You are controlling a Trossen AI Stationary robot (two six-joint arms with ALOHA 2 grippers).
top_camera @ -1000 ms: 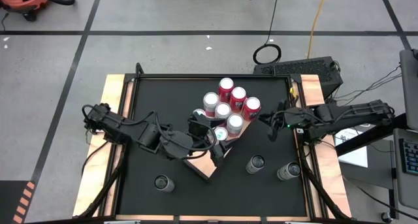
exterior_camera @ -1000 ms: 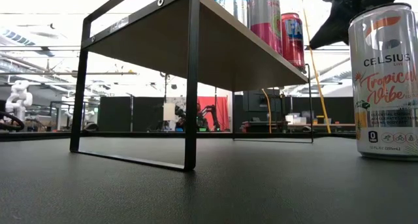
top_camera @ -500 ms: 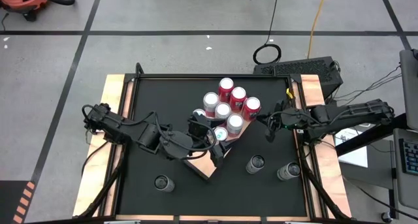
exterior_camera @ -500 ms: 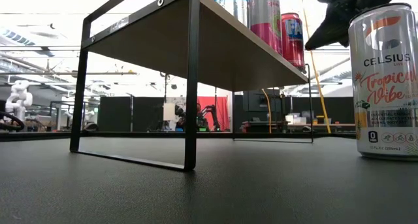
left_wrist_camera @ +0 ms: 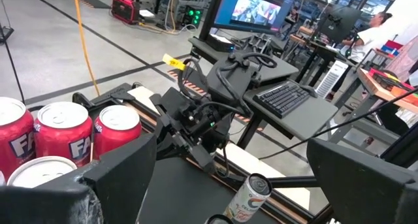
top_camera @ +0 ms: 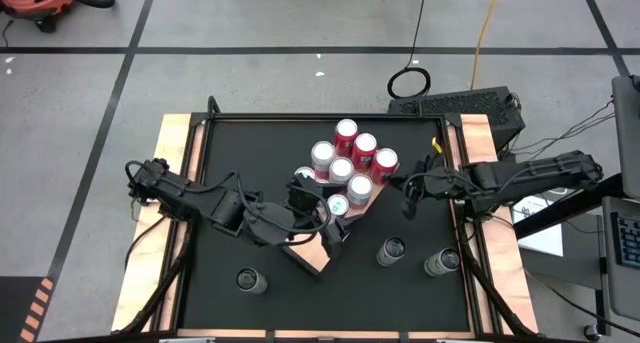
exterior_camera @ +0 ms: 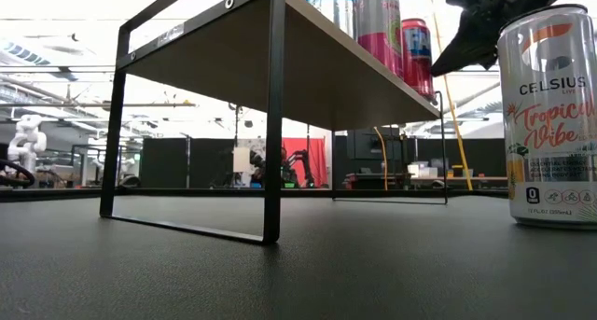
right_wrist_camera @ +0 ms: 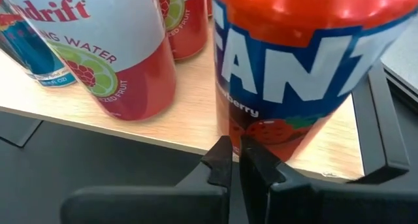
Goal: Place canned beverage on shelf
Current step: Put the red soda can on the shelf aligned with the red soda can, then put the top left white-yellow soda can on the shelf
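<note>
Closed right pincer (right_wrist_camera: 235,160) sits just beside the upright red Fanta can (right_wrist_camera: 294,61) at the shelf (right_wrist_camera: 196,113) edge; open left pincer (top_camera: 335,231) hangs over the shelf's other end.
</note>
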